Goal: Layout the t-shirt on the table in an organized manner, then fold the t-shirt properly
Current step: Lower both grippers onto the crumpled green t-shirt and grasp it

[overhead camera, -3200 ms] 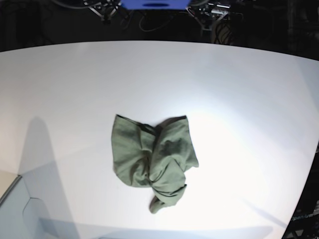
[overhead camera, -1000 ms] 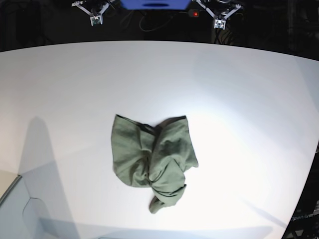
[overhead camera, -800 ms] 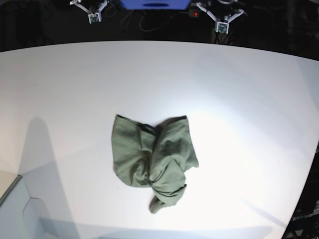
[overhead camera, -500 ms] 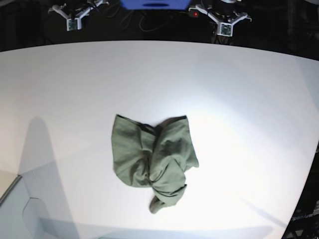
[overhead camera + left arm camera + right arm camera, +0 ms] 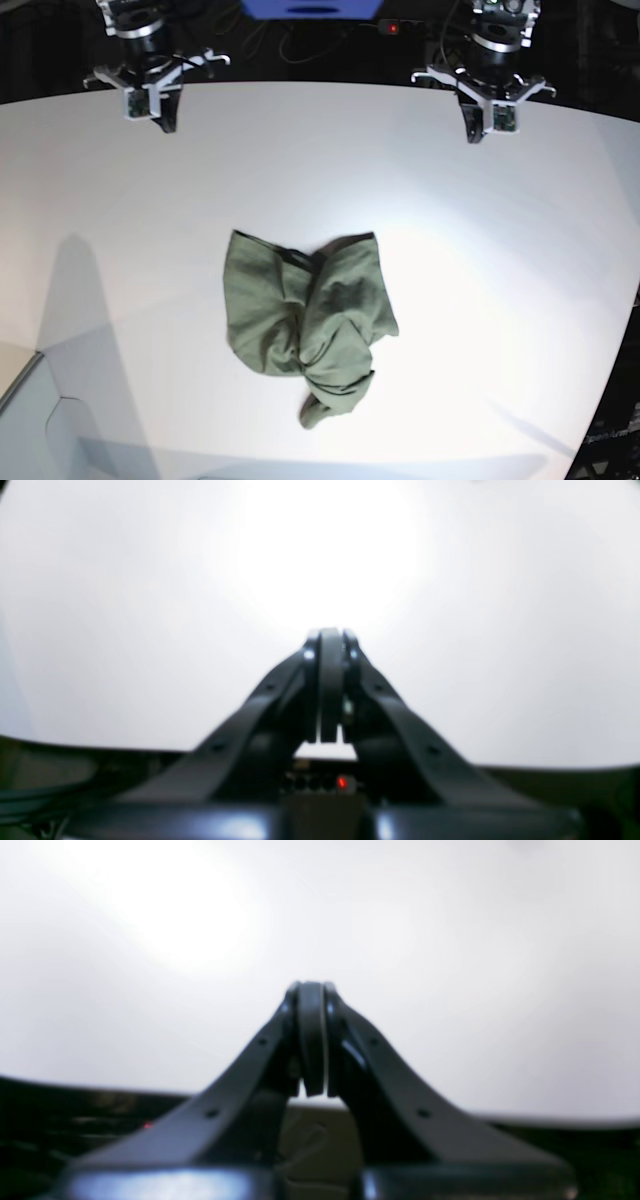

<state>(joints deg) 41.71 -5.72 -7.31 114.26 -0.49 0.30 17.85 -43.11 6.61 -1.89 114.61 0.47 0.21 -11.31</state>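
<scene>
Both arms have advanced over the table's (image 5: 560,200) far edge, left claw (image 5: 474,132) and right claw (image 5: 165,122) pressed together, well apart from the crumpled t-shirt (image 5: 305,325).

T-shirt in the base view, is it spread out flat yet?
No, the t-shirt lies crumpled in a bunched heap on the table, with neither claw touching it.

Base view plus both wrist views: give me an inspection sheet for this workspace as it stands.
Surface: white table, bare apart from the shirt.
Job's things: t-shirt crumpled in a heap mid-table, not laid out, not folded.
Clutter: nothing seen.
End effectors: left end effector and right end effector shut, empty, at the far edge, apart from the shirt.
Cables: dark cables behind the table.
Surroundings: dark; blue panel at the back.
</scene>
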